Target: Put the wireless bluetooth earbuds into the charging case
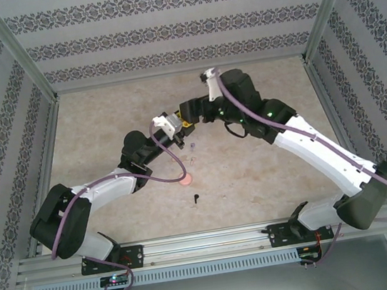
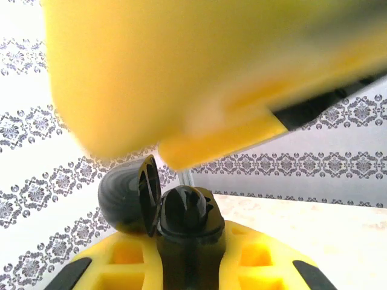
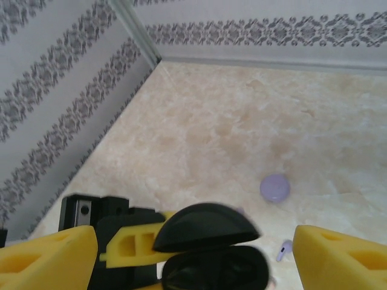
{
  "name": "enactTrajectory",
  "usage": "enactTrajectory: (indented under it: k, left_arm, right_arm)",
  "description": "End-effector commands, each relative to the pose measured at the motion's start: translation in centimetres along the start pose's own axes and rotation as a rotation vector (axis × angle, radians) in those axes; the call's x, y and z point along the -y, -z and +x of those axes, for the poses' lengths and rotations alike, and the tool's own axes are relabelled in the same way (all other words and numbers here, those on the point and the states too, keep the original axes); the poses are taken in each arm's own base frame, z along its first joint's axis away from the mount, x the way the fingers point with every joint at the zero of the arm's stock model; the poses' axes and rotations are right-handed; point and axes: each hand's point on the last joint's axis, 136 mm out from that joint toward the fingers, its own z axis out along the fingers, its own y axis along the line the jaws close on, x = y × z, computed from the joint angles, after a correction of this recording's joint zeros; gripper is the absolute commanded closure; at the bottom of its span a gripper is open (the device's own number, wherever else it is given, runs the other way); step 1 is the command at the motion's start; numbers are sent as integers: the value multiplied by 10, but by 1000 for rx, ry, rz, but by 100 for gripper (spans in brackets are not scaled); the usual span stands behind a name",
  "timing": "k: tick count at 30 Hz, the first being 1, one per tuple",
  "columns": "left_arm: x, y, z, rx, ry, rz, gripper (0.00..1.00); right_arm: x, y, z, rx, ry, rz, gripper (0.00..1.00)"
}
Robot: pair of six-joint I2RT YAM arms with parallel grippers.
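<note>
My left gripper (image 2: 187, 269) is shut on an open black charging case (image 2: 188, 217), held above the table with its lid (image 2: 126, 196) swung back. In the right wrist view the same charging case (image 3: 213, 266) sits between my right gripper's (image 3: 193, 266) wide-apart yellow fingers (image 3: 51, 260), which do not touch it. Both grippers meet mid-table in the top view, left gripper (image 1: 174, 128) and right gripper (image 1: 189, 114). A black earbud (image 1: 196, 199) lies on the table in front of them. A lilac earbud (image 3: 285, 249) lies on the near side of the case.
A closed round lilac case (image 3: 275, 188) rests on the marble-look tabletop (image 3: 242, 121). A pink round case (image 1: 186, 180) lies just near of the grippers. Patterned walls (image 1: 162, 27) enclose the table on three sides.
</note>
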Motion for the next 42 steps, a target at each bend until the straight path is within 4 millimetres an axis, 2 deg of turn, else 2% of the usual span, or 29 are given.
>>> enactTrajectory:
  k: [1, 5, 8, 11, 14, 17, 22, 29, 32, 36, 42]
  left_arm:
    - [2, -3, -16, 69, -14, -6, 100]
    - [-2, -1, -15, 72, -4, -28, 100]
    - [-9, 3, -16, 77, 6, -68, 100]
    - [-19, 9, -17, 79, 21, -108, 100]
    - [-28, 17, -19, 80, 30, -147, 100]
    - [-37, 26, -22, 85, 41, -192, 100]
    - [-51, 41, -26, 85, 48, -270, 100]
    - [-67, 61, -32, 92, 65, -365, 100]
    - [-73, 70, -34, 97, 70, -404, 100]
    - [-77, 81, -35, 101, 73, -442, 100]
    - [-83, 96, -39, 115, 76, -490, 100]
  right_arm:
    - [-12, 28, -26, 85, -108, -83, 16]
    - [5, 37, -23, 103, -183, -42, 16]
    - [33, 38, -4, 69, -273, 66, 17]
    - [55, 38, 27, 12, -347, 155, 18]
    - [78, 34, 72, -77, -409, 254, 19]
    - [88, 28, 118, -171, -444, 331, 20]
    - [77, 12, 188, -309, -448, 421, 21]
    - [55, -12, 256, -430, -486, 547, 23]
    - [48, -23, 276, -452, -526, 583, 33]
    - [38, -36, 293, -479, -541, 617, 44]
    - [28, -53, 315, -542, -531, 663, 47]
